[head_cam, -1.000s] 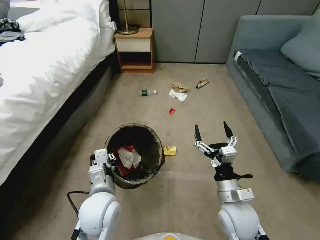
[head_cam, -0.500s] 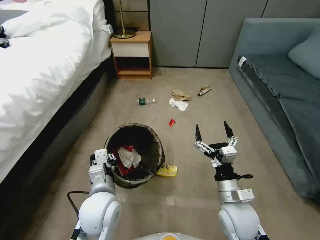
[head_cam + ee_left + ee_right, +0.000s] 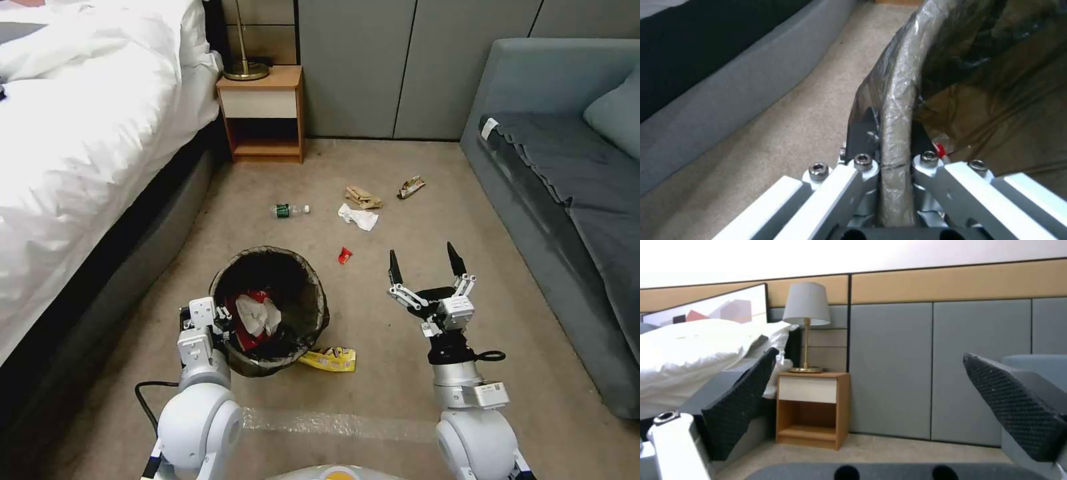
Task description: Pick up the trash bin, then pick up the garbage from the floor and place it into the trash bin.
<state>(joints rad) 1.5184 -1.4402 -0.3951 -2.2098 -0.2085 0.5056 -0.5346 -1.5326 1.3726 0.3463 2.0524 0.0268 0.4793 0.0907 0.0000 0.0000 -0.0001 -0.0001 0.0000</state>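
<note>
Your base has rolled forward. Left claw [image 3: 896, 146] pinches the trash bin [image 3: 270, 310] rim; right claw [image 3: 427, 261], spread, hangs right of the yellow wrapper [image 3: 329, 359] lying crosswise beside the bin.

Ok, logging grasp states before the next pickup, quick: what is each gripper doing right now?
Left gripper: shut on the rim of the round trash bin with the dark bag liner.
Right gripper: open, holding nothing, above the carpet.

Left gripper [image 3: 223, 327] fingers pinched together low at left, right gripper [image 3: 427, 260] fingers spread, pointing forward
</note>
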